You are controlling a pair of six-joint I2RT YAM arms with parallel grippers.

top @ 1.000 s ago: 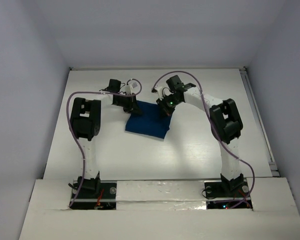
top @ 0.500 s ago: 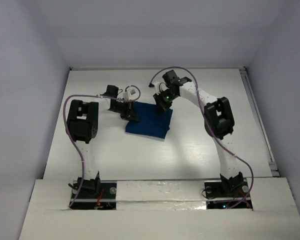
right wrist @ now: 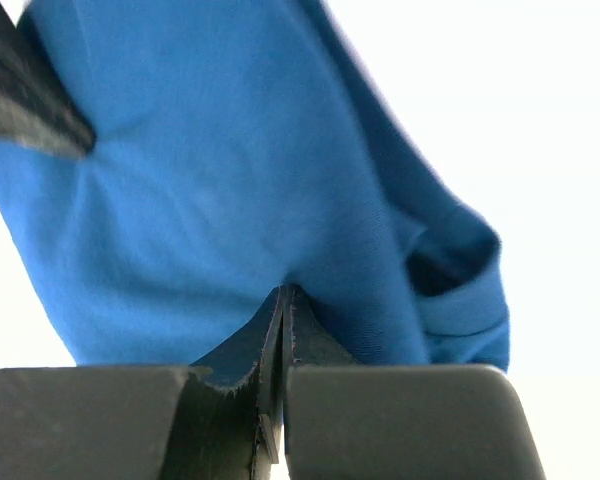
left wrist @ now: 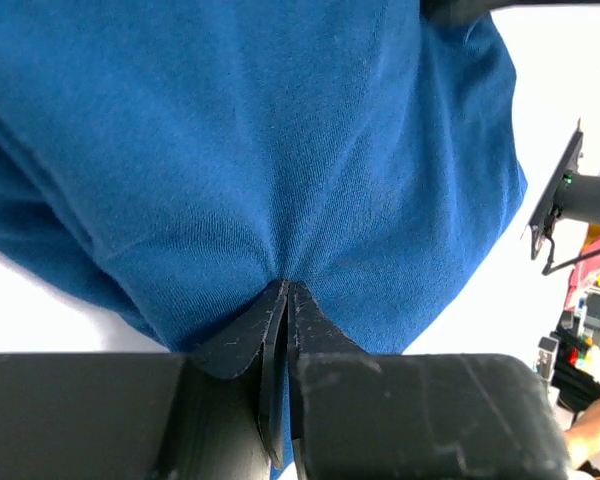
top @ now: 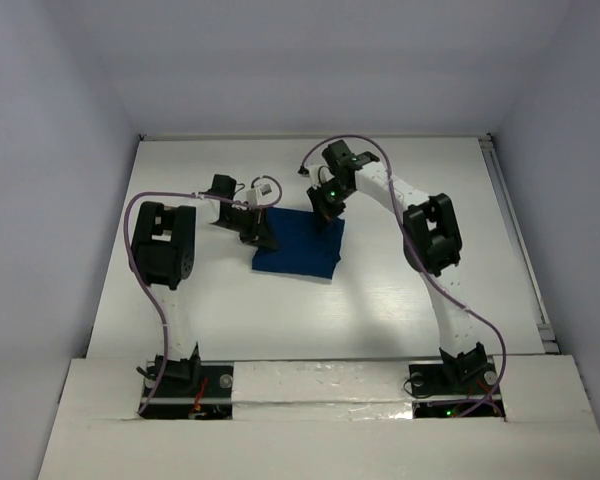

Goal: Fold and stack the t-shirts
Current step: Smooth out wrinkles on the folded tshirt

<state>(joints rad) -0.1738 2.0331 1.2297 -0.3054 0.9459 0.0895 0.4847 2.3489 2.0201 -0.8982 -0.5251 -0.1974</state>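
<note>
On the table (top: 400, 300), at its middle and a little toward its far edge: one t-shirt (top: 298, 255), dark blue, lying as a compact, roughly four-sided bundle. No printed graphic shows in any view. No second shirt is in sight on the table.

Item, left gripper (top: 265, 238): set at the shirt's left edge, about midway along, low over the table. Jaws are pressed together with a pinch of blue cloth between the tips. The fabric puckers into creases that run to the pinch point in the left wrist view.

Item, right gripper (top: 325, 213): set at the shirt's far-right corner, low over the table. Jaws are likewise closed tight on a nip of cloth. A loose doubled fold of fabric hangs off to one side in the right wrist view.

Step in hand, as judged: straightening the folded bundle where it lies, with the left edge and far-right corner held and the near edge resting on the table.

Next move, as judged: both grippers need to let go and withdraw, leaving the bundle as it lies. Release should come only once the cloth lies flat. Uneven pulling would skew the fold, and a thin pinch could slip.

Stacking: not yet begun.
</note>
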